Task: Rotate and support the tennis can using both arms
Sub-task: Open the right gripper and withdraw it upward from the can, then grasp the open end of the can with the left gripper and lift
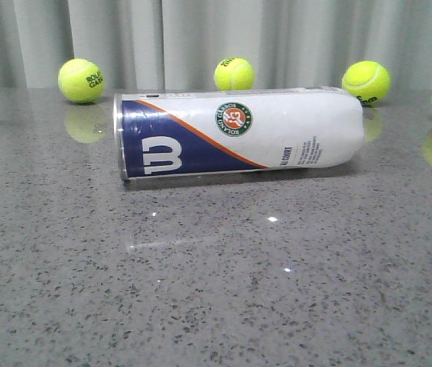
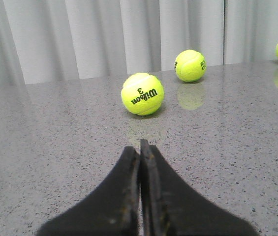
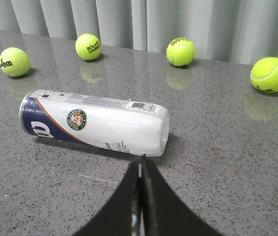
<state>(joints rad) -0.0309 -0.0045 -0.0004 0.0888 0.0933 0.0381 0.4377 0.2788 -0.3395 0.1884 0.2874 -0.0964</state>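
Note:
The tennis can [image 1: 238,134] lies on its side on the grey table, metal rim to the left, navy panel with the white W logo and the round badge facing the camera. It also shows in the right wrist view [image 3: 94,121]. My right gripper [image 3: 140,158] is shut and empty, its tips just short of the can's white closed end. My left gripper [image 2: 139,146] is shut and empty above bare table, pointing at a tennis ball [image 2: 142,94]; the can is almost out of its view. Neither gripper shows in the front view.
Several yellow-green tennis balls lie along the back of the table by the grey curtain, among them one [image 1: 81,80] behind the can's rim end, one [image 1: 234,73] behind its middle and one [image 1: 365,82] behind its closed end. The speckled grey table [image 1: 216,290] runs forward.

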